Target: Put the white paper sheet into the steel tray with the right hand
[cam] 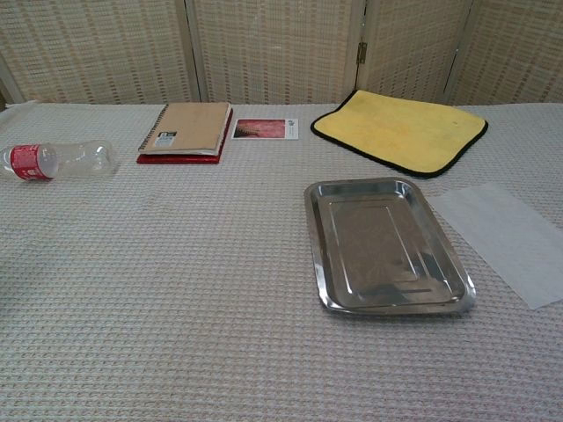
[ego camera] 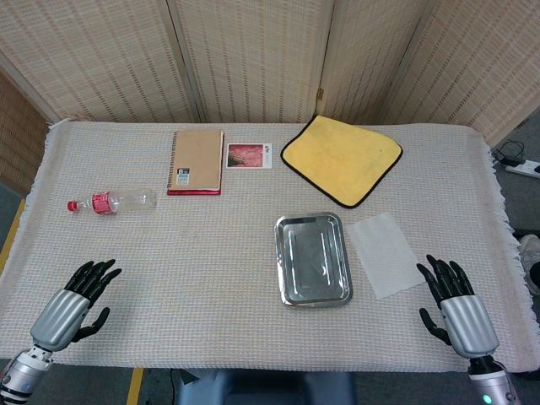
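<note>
This looks like a staged test room rather than a home: a cloth-covered table (ego camera: 253, 321) stands against woven folding screens (ego camera: 253, 51), with a power strip (ego camera: 525, 168) on the floor and yellow tape (ego camera: 135, 386) beneath, and two robot hands (ego camera: 84, 291) (ego camera: 451, 295) at the near edge.

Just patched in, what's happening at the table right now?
Nothing is being handled yet. The white paper sheet lies flat on the table, just right of the empty steel tray. The right hand hovers open near the sheet's near corner, not touching it. The left hand hovers open at the far left, holding nothing.
</note>
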